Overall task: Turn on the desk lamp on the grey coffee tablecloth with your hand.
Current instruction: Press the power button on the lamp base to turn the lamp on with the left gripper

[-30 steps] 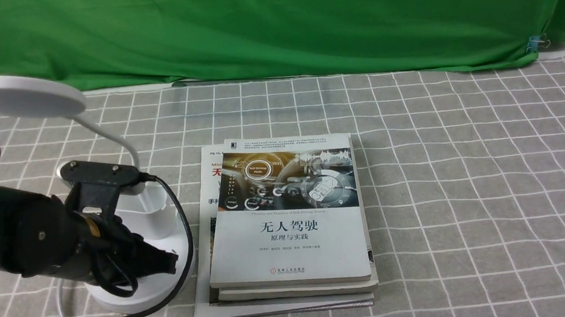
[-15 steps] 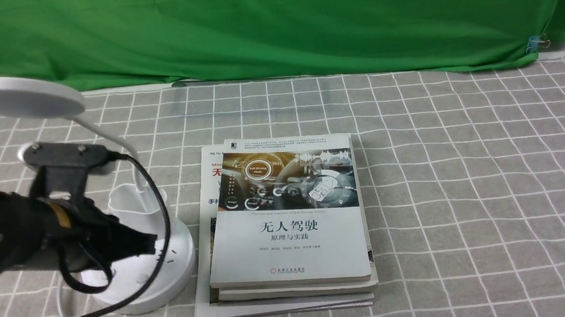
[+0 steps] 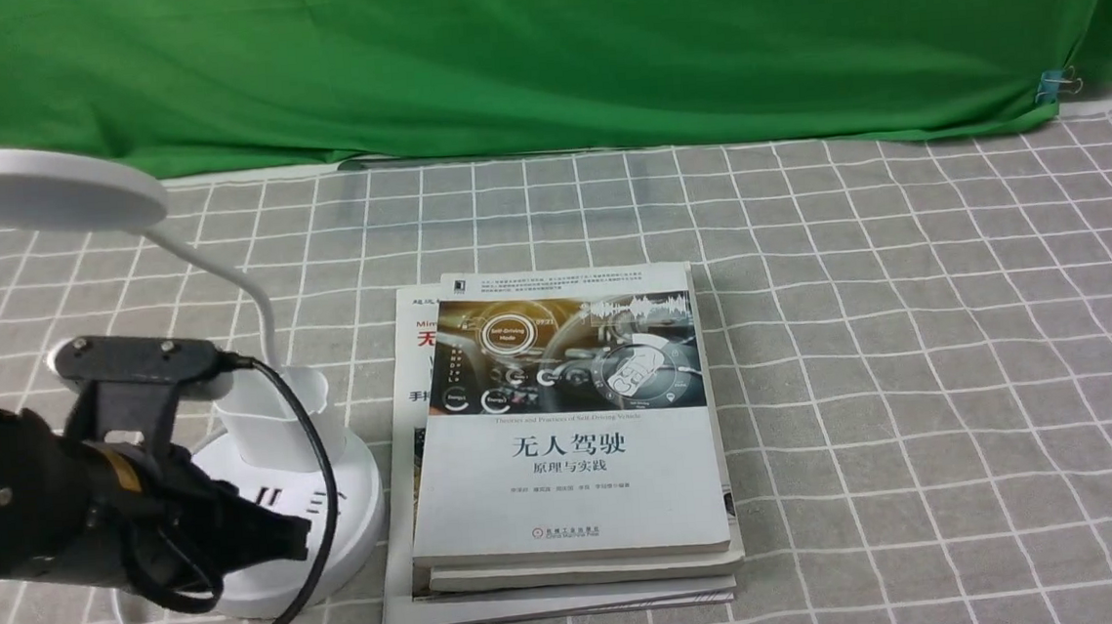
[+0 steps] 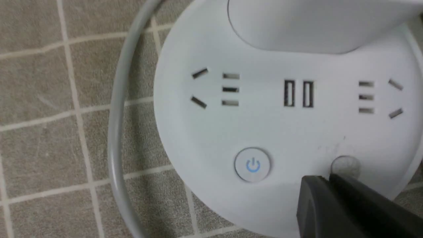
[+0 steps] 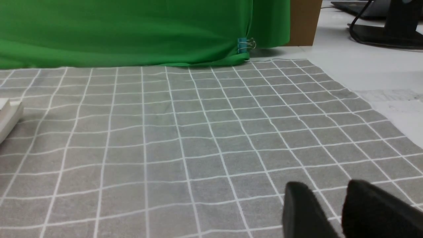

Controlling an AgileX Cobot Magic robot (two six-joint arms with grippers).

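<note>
Claw (image 4: 329,177) closed and empty above lamp base (image 4: 211,132).

The top book (image 3: 570,507) reads "无人驾驶 原理与实践", "Self-Driving Mode" and "China Machine Press"; a power symbol marks the white lamp base's button (image 4: 252,165).

desk lamp (image 3: 331,484) left of stacked books (image 3: 566,448)

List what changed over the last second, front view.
Left gripper shifted left and rose, then came back down over the lamp base. Nothing grasped or released. Lamp head and book stack stayed put.
</note>
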